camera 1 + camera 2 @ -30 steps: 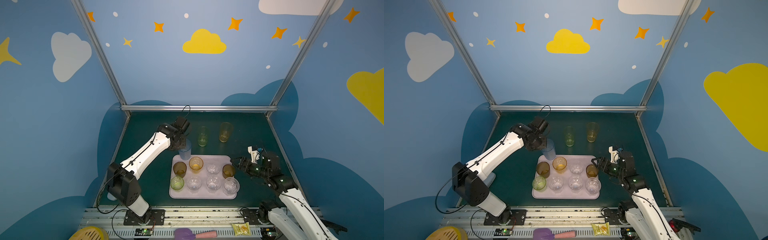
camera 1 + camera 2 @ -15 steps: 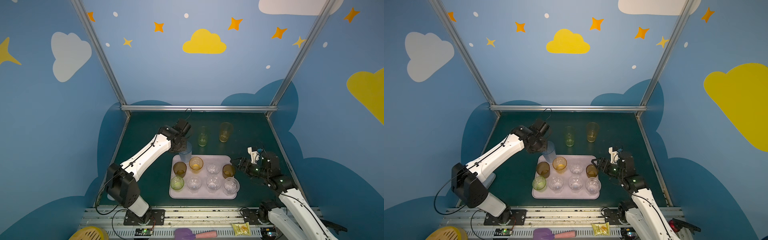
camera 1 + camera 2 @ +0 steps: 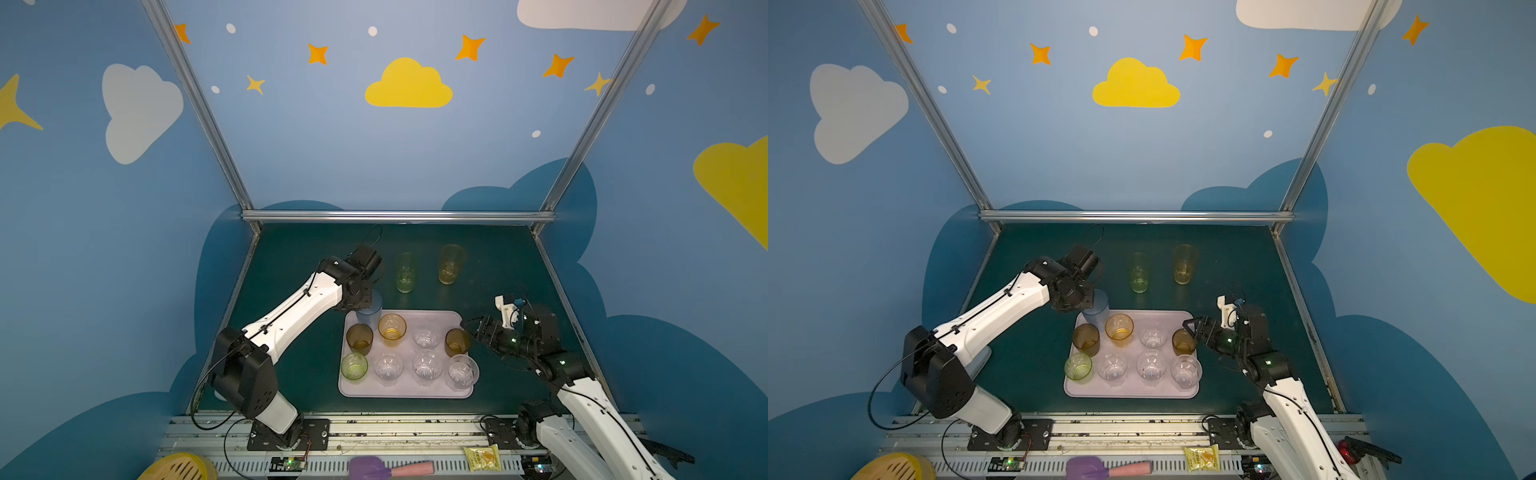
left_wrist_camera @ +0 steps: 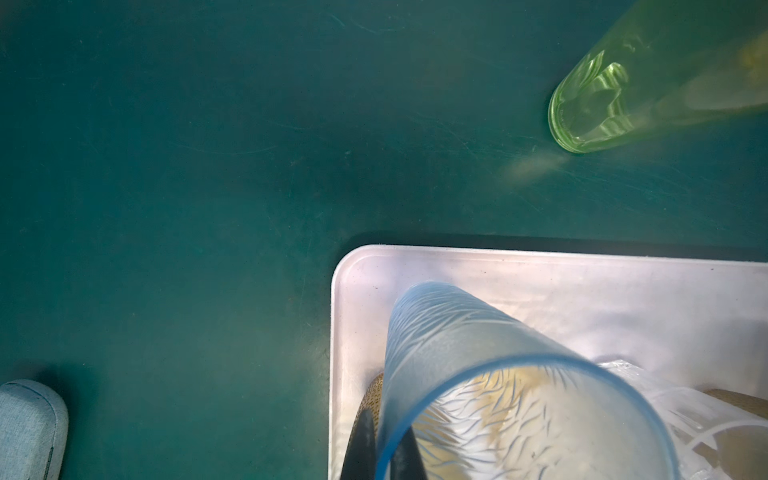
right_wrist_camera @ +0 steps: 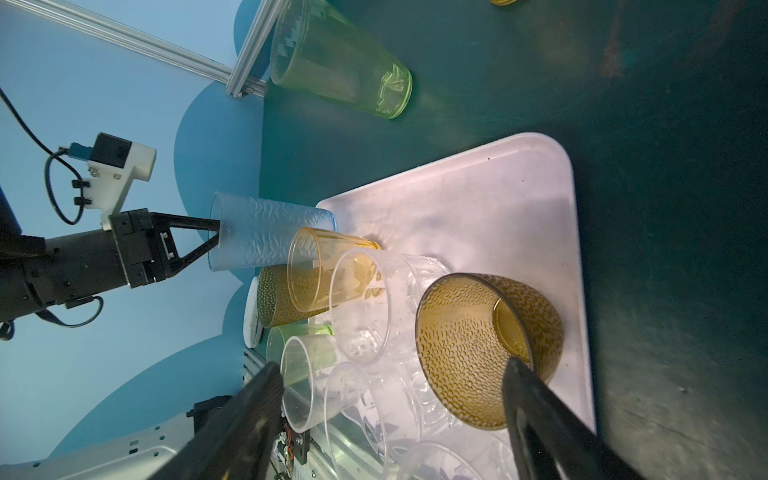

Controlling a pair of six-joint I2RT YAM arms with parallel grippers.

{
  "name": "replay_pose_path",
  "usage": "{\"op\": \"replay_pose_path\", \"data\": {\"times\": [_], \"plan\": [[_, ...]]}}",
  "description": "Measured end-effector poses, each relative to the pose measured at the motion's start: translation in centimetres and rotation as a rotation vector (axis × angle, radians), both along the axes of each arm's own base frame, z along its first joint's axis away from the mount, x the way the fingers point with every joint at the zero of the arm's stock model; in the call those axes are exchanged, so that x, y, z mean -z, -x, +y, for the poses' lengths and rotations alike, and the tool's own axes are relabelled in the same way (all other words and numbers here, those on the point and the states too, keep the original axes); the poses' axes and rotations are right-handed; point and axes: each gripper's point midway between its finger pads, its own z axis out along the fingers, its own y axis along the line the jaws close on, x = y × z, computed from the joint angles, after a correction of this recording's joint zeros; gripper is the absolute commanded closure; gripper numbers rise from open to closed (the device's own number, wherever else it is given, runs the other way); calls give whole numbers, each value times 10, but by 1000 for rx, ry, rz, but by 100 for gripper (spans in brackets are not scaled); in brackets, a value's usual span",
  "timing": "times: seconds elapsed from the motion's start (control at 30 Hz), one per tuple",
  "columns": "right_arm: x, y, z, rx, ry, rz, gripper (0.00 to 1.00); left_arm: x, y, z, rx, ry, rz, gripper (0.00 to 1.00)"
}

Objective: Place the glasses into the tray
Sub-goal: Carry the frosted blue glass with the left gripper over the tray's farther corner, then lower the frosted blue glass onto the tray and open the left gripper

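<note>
You have the left gripper (image 3: 367, 300) down on the tall blue glass (image 3: 370, 312) at the tray's (image 3: 405, 394) far left corner, though from here you cannot tell whether the glass touches the tray. The right gripper (image 3: 468, 326) hangs with its jaws spread just beside the brown glass (image 3: 456, 341) at the tray's right edge. On the tray you also see a second brown glass (image 3: 359, 338), an amber glass (image 3: 392, 328), a short green glass (image 3: 354, 366) and four clear glasses (image 3: 424, 336), and beyond it on the mat (image 3: 316, 374) a tall green glass (image 3: 405, 272) and a yellow glass (image 3: 451, 264) stand upright near each other.
</note>
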Motion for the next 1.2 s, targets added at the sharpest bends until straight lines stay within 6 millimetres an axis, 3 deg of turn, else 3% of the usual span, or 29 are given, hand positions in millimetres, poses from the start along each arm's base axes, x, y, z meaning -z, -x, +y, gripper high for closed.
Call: {"op": "replay_pose_path", "data": {"times": [1.2], "plan": [[20, 5, -2, 13, 5, 56, 18, 23, -8, -5, -10, -18, 34, 94]]}}
